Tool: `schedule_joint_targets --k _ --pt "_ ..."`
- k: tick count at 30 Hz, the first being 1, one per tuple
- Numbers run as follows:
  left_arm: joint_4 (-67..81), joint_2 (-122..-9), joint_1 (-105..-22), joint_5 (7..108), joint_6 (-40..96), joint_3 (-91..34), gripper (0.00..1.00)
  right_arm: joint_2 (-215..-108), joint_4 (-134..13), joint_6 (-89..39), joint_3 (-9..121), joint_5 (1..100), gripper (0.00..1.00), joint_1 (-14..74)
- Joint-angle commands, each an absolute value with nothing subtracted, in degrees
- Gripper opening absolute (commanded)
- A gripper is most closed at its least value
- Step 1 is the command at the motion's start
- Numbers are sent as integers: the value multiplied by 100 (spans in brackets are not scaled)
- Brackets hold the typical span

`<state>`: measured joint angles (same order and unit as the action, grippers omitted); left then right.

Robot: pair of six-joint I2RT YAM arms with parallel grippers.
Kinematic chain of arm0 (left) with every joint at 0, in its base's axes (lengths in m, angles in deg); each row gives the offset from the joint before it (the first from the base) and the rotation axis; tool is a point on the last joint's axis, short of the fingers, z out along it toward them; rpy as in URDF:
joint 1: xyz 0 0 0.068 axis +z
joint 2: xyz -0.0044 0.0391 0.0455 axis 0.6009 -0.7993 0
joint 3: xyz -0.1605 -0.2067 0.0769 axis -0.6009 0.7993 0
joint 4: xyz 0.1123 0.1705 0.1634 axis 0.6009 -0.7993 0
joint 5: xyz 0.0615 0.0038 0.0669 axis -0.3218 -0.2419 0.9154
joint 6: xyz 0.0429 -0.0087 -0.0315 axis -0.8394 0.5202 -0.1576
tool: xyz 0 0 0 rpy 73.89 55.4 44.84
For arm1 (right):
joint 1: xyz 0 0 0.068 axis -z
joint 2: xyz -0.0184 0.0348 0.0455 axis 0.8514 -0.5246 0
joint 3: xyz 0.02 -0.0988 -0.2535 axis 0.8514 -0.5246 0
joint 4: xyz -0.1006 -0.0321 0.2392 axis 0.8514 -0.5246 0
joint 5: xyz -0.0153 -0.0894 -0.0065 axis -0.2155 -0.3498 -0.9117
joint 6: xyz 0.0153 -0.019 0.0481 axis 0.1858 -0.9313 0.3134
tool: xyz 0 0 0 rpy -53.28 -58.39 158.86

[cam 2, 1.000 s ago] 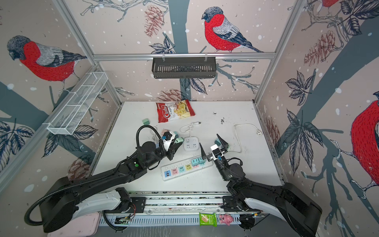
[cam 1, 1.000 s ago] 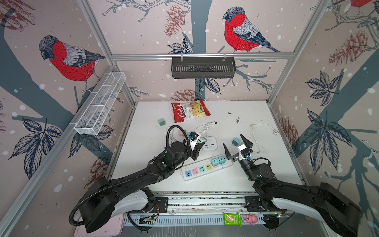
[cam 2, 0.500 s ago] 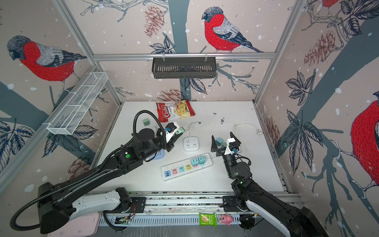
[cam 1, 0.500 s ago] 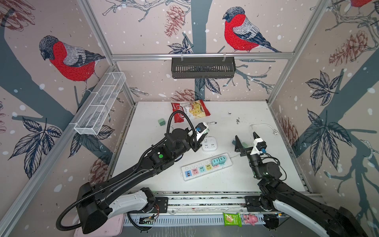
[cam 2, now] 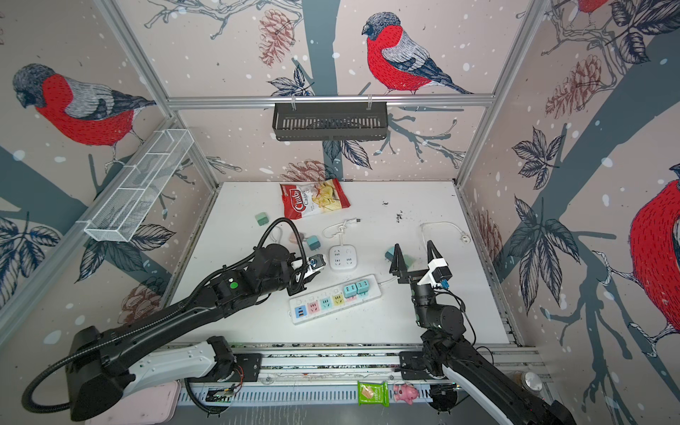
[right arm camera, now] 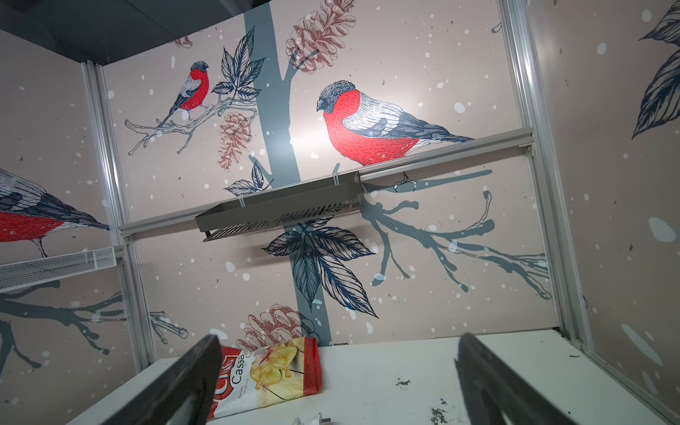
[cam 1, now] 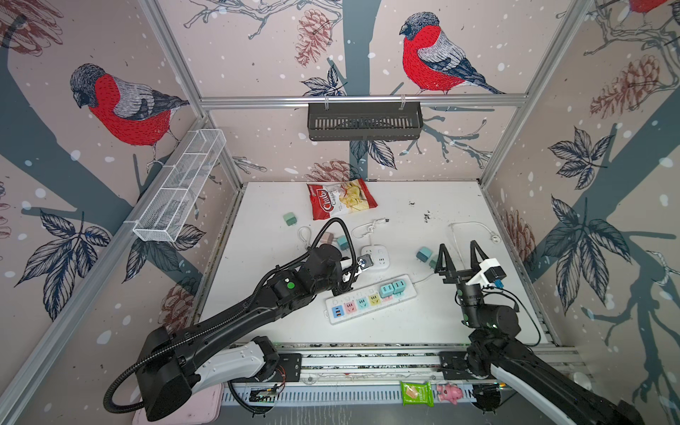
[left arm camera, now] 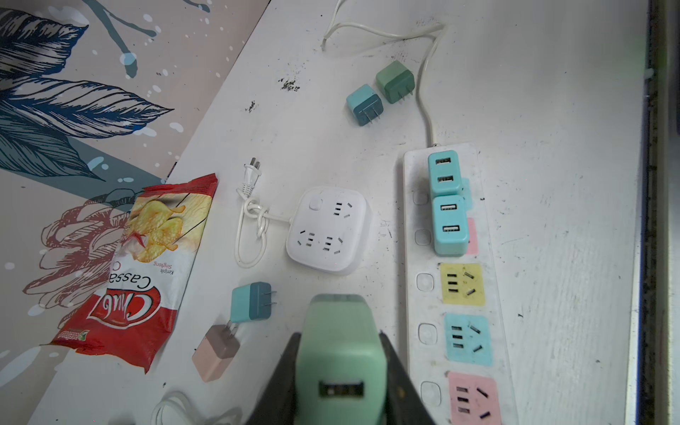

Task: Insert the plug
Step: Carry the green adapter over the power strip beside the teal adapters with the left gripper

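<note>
Right gripper (cam 1: 457, 244) swung away from power strip (left arm camera: 414, 305)

Its jaws stand wide and empty, near the right wall. Left gripper (left arm camera: 340, 340) clamps green plug (left arm camera: 340, 368) over table (cam 1: 368, 331), between white socket cube (left arm camera: 327, 228) and strip. Teal adapters (left arm camera: 447, 202) fill two sockets, three free. Loose teal plug (left arm camera: 252, 301) and pink plug (left arm camera: 215, 353) close by.

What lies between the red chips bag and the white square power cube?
A knotted white cord with a plug lies there; the left wrist view shows it best.

Soft, even light throughout; wide-angle bending at the edges; the nearby green plug (left arm camera: 340, 362) is blurred.
</note>
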<state>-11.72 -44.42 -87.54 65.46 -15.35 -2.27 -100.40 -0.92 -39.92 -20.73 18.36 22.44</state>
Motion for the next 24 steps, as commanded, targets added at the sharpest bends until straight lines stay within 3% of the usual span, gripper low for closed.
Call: schedule_joint_targets --k 1,9,14,24 --pt "-1367 -4495 -8877 6243 -1396 -260 0 -9989 10 -3900 -2343 1748 100 2269" --pt "-1045 -4427 -8947 6409 -1911 142 0 -9211 -31 -3794 -2665 1742 100 2402" --pt "-567 -4367 -8967 6475 -1754 306 0 -9762 -241 -3542 -2404 1274 100 2580" --pt "-1537 -5524 -9008 5878 -1874 -254 0 -10274 -395 -2888 -2231 1218 100 2929"
